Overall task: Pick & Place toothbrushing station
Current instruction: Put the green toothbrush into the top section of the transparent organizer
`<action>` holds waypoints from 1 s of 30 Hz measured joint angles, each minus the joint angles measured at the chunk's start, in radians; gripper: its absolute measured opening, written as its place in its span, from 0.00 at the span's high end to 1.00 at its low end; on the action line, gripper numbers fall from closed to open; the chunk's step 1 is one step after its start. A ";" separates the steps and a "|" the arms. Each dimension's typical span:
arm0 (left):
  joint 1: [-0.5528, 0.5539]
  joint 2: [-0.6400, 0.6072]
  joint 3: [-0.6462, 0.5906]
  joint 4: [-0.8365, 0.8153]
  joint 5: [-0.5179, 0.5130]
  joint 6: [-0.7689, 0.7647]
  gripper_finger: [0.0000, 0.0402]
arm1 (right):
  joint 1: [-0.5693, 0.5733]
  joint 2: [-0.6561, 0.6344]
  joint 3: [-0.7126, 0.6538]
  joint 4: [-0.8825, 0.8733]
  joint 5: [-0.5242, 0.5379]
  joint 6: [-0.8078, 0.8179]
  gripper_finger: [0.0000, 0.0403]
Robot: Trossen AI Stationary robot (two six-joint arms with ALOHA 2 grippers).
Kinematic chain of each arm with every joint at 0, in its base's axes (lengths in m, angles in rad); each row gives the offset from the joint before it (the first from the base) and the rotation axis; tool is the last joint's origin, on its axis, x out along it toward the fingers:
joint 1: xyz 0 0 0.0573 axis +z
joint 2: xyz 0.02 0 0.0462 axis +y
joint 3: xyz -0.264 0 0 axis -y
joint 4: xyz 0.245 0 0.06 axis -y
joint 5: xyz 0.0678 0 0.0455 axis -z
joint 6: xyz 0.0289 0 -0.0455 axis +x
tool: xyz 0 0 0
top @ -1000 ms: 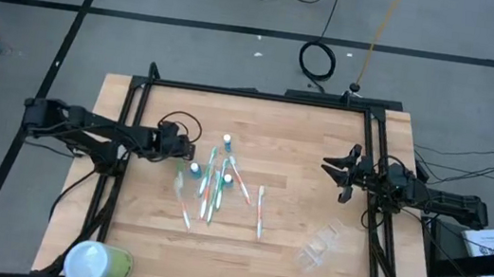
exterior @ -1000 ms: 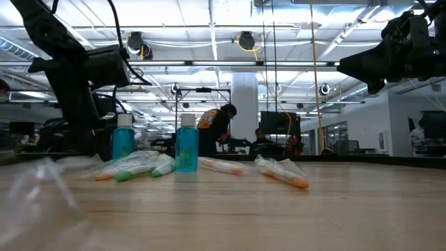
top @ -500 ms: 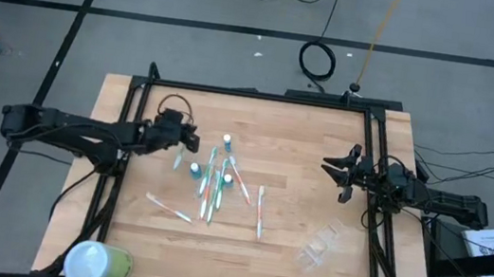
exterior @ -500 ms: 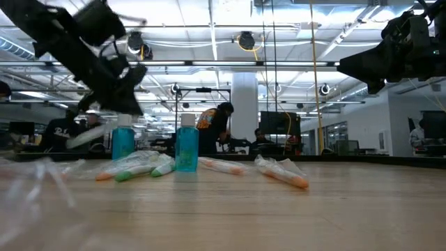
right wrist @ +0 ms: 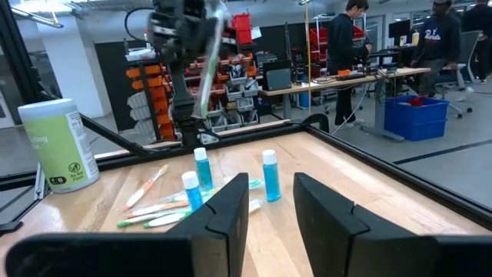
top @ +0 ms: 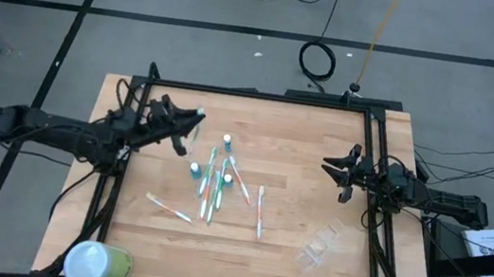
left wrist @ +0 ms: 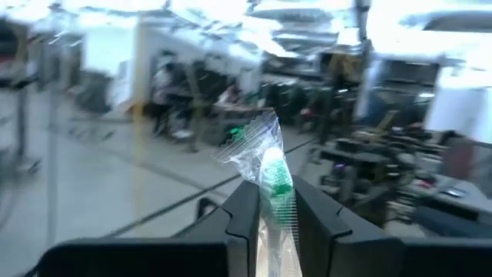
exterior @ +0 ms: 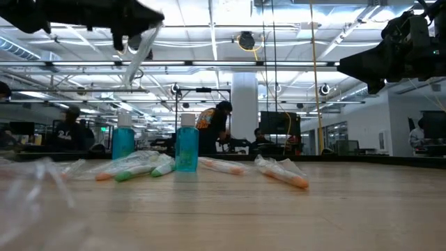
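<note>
I lift wrapped green toothbrush, pinched tight in left end effector, high above surface. Right end effector waits, fingers apart, holding nothing. Next I carry it to right end effector, to hand it over.

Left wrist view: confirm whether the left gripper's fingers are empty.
No; the left gripper is shut on a wrapped green toothbrush standing between them.

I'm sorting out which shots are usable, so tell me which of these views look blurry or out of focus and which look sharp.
Left wrist view: the room is smeared, only the wrapped green toothbrush in the left gripper reads clearly. Low view: the near tabletop is soft, the teal tubes sharper. Right wrist view: crisp from table to room. High view: evenly lit and clear.
</note>
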State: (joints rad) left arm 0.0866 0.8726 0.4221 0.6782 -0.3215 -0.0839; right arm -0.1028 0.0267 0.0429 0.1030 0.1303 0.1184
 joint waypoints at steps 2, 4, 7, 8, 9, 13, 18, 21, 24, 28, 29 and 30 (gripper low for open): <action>-0.015 0.050 0.000 0.057 0.009 0.029 0.85 | 0.000 0.000 0.000 0.007 0.000 0.000 0.76; -0.024 0.105 0.000 0.134 0.010 0.052 0.85 | 0.000 0.000 0.000 0.020 0.000 0.001 0.76; -0.032 0.197 0.000 0.245 0.039 0.080 0.86 | 0.000 0.010 0.000 0.077 -0.002 0.039 0.76; -0.033 0.231 0.004 0.276 0.067 0.086 0.86 | 0.000 0.020 0.000 0.104 -0.003 0.054 0.76; -0.033 0.267 0.018 0.302 0.101 0.087 0.86 | 0.000 0.033 0.000 0.130 -0.004 0.064 0.76; -0.034 0.401 0.120 0.324 0.205 0.089 0.86 | 0.006 0.118 0.000 0.229 -0.034 0.079 0.76; -0.038 0.597 0.298 0.312 0.329 0.089 0.85 | 0.046 0.293 0.000 0.424 -0.028 0.074 0.76; -0.039 0.701 0.398 0.315 0.394 0.089 0.85 | 0.071 0.412 0.000 0.599 0.001 0.050 0.75; -0.038 0.794 0.477 0.314 0.426 0.090 0.85 | 0.099 0.521 -0.001 0.743 0.023 0.046 0.70; -0.038 0.889 0.561 0.314 0.436 0.114 0.85 | 0.131 0.650 0.022 0.823 0.029 0.025 0.58; -0.038 0.908 0.580 0.314 0.437 0.117 0.85 | 0.137 0.681 0.034 0.822 0.029 0.022 0.55; -0.038 0.930 0.599 0.314 0.441 0.117 0.85 | 0.142 0.715 0.044 0.819 0.030 0.020 0.52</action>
State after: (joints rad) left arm 0.0489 1.8025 1.0209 0.9924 0.1197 0.0326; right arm 0.0393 0.7417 0.0872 0.9221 0.1606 0.1389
